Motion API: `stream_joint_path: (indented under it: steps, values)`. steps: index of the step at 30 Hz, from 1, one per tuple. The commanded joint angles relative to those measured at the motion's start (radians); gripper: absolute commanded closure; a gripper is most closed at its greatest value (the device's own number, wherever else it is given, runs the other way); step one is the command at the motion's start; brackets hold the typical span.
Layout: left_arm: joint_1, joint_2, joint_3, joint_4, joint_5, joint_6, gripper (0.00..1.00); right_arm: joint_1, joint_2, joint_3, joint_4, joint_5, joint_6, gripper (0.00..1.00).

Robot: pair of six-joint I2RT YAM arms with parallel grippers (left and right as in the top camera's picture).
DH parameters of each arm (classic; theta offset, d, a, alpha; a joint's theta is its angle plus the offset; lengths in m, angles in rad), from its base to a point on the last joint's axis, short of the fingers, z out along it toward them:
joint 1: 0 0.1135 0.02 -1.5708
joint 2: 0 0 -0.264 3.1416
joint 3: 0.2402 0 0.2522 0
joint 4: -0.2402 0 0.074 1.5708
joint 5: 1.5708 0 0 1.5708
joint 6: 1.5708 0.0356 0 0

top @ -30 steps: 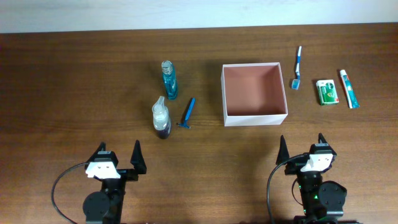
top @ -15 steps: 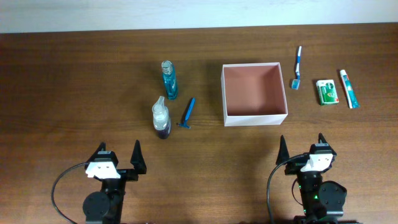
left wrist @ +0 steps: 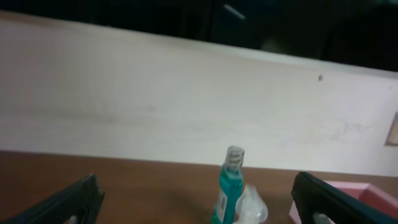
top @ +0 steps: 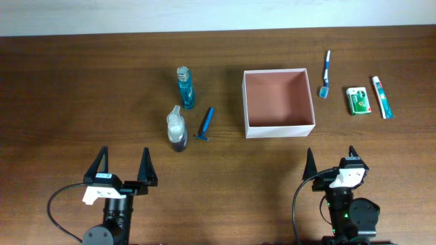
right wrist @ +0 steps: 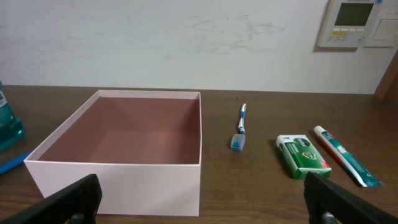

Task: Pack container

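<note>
The container (top: 279, 129), a square white box with a reddish-brown inside, stands empty at the table's middle right; it also shows in the right wrist view (right wrist: 118, 180). Left of it lie a teal bottle (top: 184, 87), a clear bottle (top: 176, 128) and a blue razor (top: 206, 124). Right of it lie a toothbrush (top: 326, 73), a green packet (top: 358, 101) and a toothpaste tube (top: 382, 96). My left gripper (top: 124, 167) is open and empty near the front edge, facing the bottles (left wrist: 229, 193). My right gripper (top: 330, 162) is open and empty in front of the container.
A pale wall runs behind the table's far edge (top: 218, 30). A wall thermostat (right wrist: 357, 23) hangs at the upper right of the right wrist view. Bare wood lies between the grippers and the objects.
My left gripper has tilted upward and shifted slightly left and back. The right arm and all objects have not moved.
</note>
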Motion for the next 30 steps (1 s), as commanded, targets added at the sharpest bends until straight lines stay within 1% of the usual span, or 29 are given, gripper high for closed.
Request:
stream_joint_path:
  steps: [1,3,7,9,11,14,16,18,19,23,25,27,28,30]
  values:
    - [0.005,0.039,0.117,-0.016,0.057,-0.008,0.01,0.011,-0.009,-0.005,-0.005,0.002,0.004,0.01]
    - [0.005,0.086,0.198,-0.052,0.098,0.006,0.01,0.011,-0.009,-0.005,-0.005,0.002,0.004,0.01]
    - [0.005,0.268,0.435,-0.144,0.206,0.137,0.01,0.011,-0.009,-0.005,-0.005,0.002,0.004,0.01]
    - [0.005,0.374,0.560,-0.151,0.254,0.216,0.01,0.011,-0.009,-0.005,-0.005,0.002,0.004,0.01]
    - [0.005,0.478,0.680,-0.116,0.265,0.289,0.01,0.011,-0.009,-0.005,-0.005,0.002,0.004,0.01]
    - [0.005,0.609,0.822,-0.031,0.288,0.297,0.00,0.011,-0.009,-0.005,-0.005,0.002,0.004,0.01]
    - [0.005,0.708,0.935,-0.058,0.358,0.298,0.00,0.011,-0.009,-0.005,-0.005,0.002,0.004,0.01]
    - [0.004,0.818,1.061,-0.166,0.425,0.319,0.00,0.011,-0.009,-0.005,-0.005,0.002,0.004,0.01]
    - [0.004,0.883,1.142,-0.259,0.426,0.320,0.01,0.011,-0.009,-0.005,-0.005,0.002,0.004,0.01]
    - [0.003,1.202,1.571,-0.757,0.430,0.356,0.01,0.011,-0.009,-0.005,-0.005,0.002,0.004,0.01]
    - [-0.004,1.358,1.781,-0.962,0.476,0.356,0.01,0.011,-0.009,-0.005,-0.005,0.002,0.004,0.01]
    - [-0.009,1.472,1.923,-1.079,0.548,0.355,0.01,0.011,-0.009,-0.005,-0.005,0.002,0.004,0.01]
    - [-0.009,1.521,1.975,-1.109,0.586,0.356,0.01,0.011,-0.009,-0.005,-0.005,0.002,0.004,0.01]
    - [-0.019,1.599,2.052,-1.158,0.571,0.356,0.01,0.011,-0.009,-0.005,-0.005,0.002,0.004,0.01]
